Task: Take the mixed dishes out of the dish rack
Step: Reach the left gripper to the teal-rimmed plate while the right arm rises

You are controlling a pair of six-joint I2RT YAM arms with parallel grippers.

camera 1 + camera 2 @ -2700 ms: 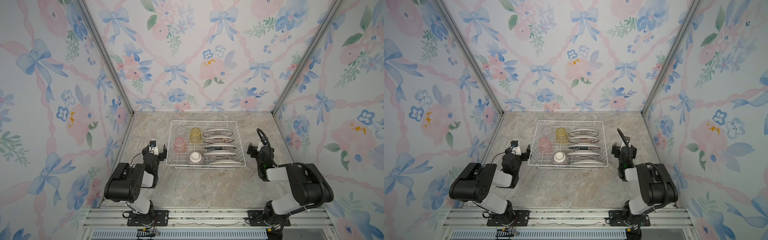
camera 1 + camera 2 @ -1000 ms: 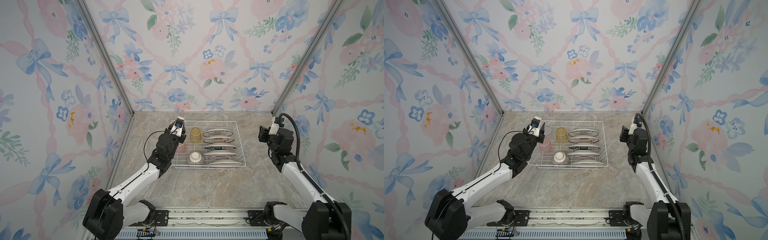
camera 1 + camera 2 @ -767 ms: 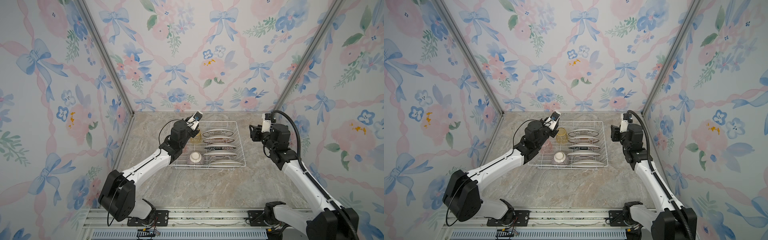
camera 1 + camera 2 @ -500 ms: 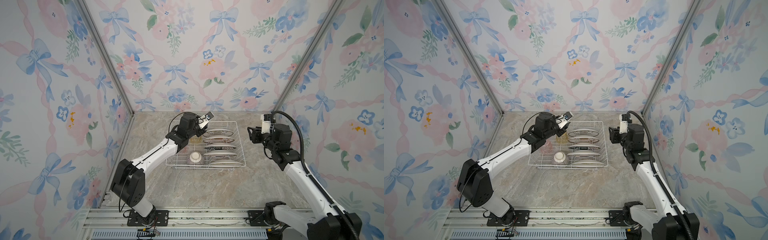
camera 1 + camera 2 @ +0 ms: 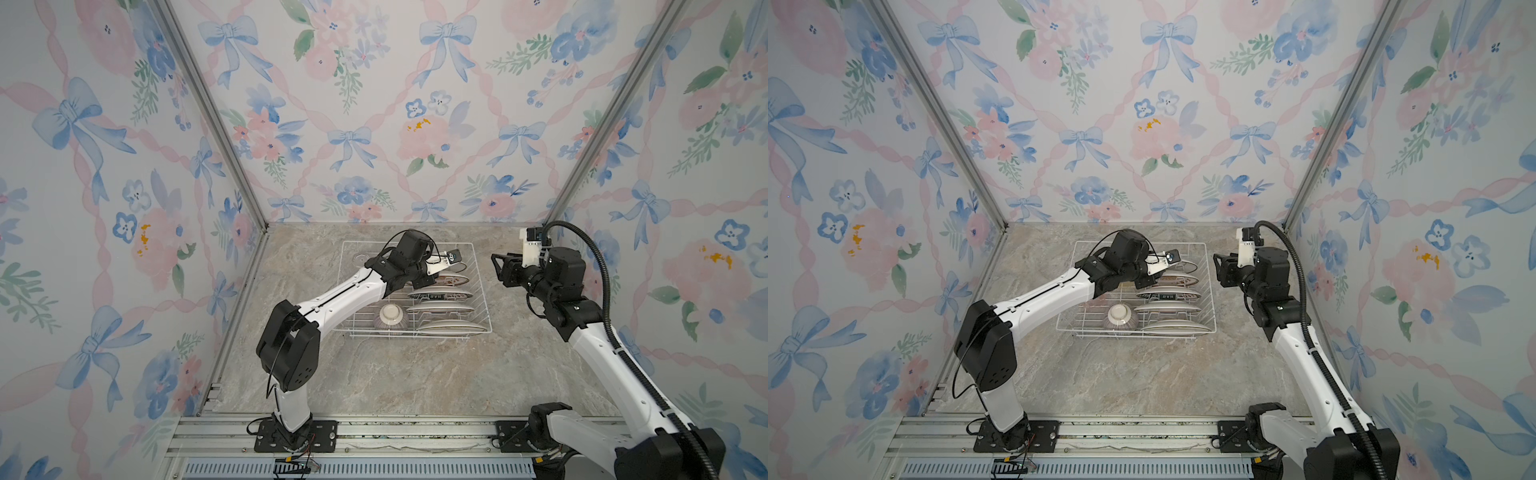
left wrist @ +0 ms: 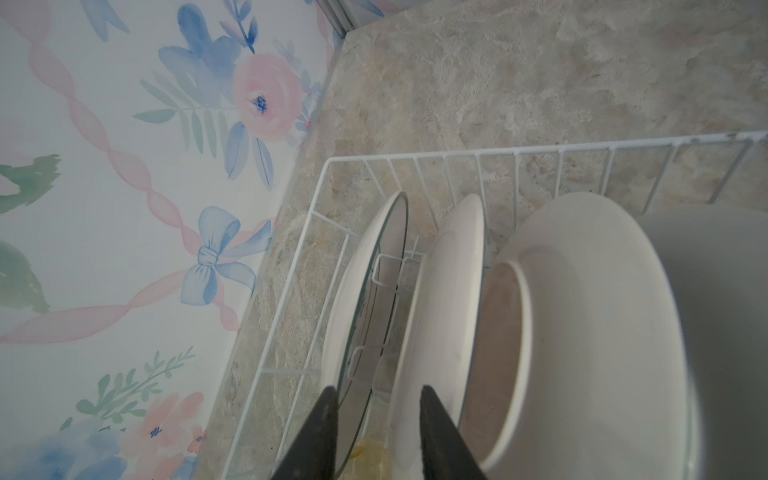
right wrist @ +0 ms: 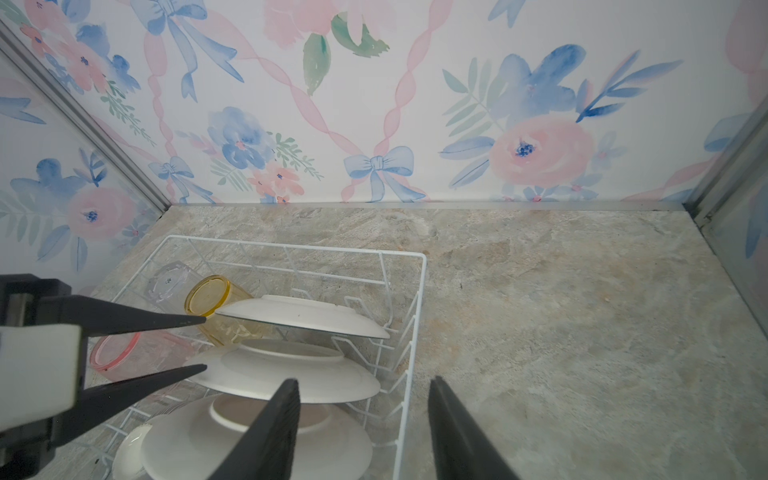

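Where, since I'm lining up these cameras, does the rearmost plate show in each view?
Top view: rearmost plate, rim end showing beyond the left arm's wrist.
Top view: same plate, same spot.
Left wrist: plate framed between the fingertips of the left gripper.
Right wrist: plate beside the yellow tumbler, farthest from the camera.
Shared landmark: back right corner of the dish rack.

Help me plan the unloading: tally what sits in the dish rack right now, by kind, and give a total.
Plates: 5
Tumblers: 3 (clear, yellow, pink)
Bowl: 1
Total: 9
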